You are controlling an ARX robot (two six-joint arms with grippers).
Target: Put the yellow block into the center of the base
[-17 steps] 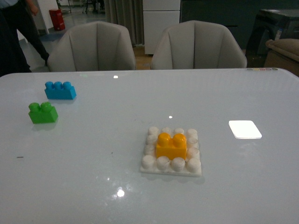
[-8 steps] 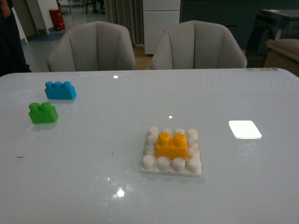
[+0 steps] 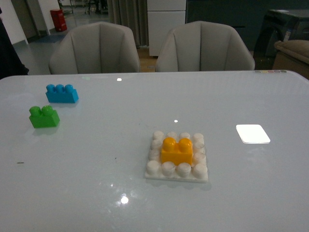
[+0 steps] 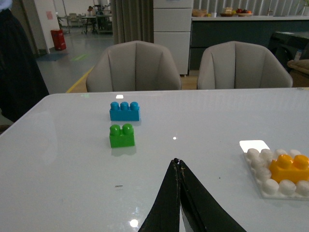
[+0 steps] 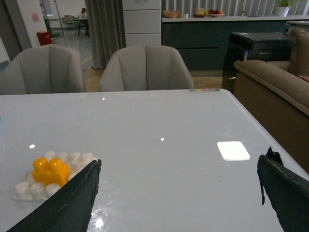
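Observation:
The yellow block (image 3: 176,150) sits upright on the middle of the white studded base (image 3: 176,173), white studs showing all round it. Both also show in the left wrist view, block (image 4: 290,166) on base (image 4: 264,175), and in the right wrist view, block (image 5: 49,170) on base (image 5: 29,189). Neither arm shows in the front view. My left gripper (image 4: 177,162) is shut and empty, well short of the base. My right gripper (image 5: 179,162) is open wide and empty, with the base beside one of its fingers (image 5: 77,193).
A green two-stud brick (image 3: 44,116) and a blue three-stud brick (image 3: 62,93) lie at the far left of the white table (image 3: 96,159). A bright patch of reflected light (image 3: 252,133) lies right of the base. Two grey chairs (image 3: 94,48) stand behind the table.
The bricks and base have not moved. A person at the far left background has stepped further out of view.

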